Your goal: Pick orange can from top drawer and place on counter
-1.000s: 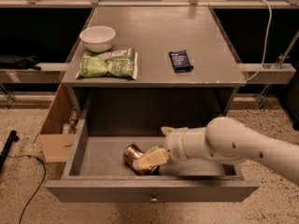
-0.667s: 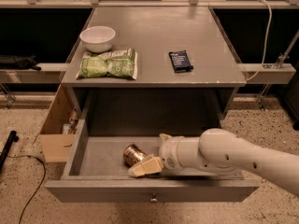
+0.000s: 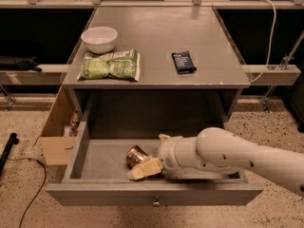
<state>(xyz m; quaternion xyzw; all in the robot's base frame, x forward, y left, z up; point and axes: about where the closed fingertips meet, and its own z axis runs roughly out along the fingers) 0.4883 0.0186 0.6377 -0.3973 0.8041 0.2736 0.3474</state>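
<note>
1. Drawer (image 3: pixel 95 194), nearest you: it is standing pulled fully out, its front panel with the knob (image 3: pixel 153 203) facing you.

2. End effector (image 3: pixel 147 156), inside the drawer near the front: the white arm (image 3: pixel 237 153) is reaching in from the right. The end effector is sitting wide, not gripping anything. Its pale near finger (image 3: pixel 145 168) is lying along the front side of the can, and the far one is showing only as a stub behind.

3. Can (image 3: pixel 135 155), the thing you are after: it is lying on its side on the drawer floor, left of centre, just beside the wrist, with its round end facing you. For a sound grasp you are probably needing to carry the end effector further left so both fingers are bracketing the can's body. Close slowly, because a can on its side is likely to roll. Lift straight up past the drawer front before swinging.

4. Cardboard box (image 3: pixel 56 137), left of the drawer on the floor: it is staying out of your path.

5. Desk (image 3: pixel 156 37), above and behind: a green bag (image 3: pixel 110 64), a white bowl (image 3: pixel 99 38) and a dark packet (image 3: pixel 183 61) are sitting on it. Bare space is showing between the bag and the packet, a suitable landing spot.
</note>
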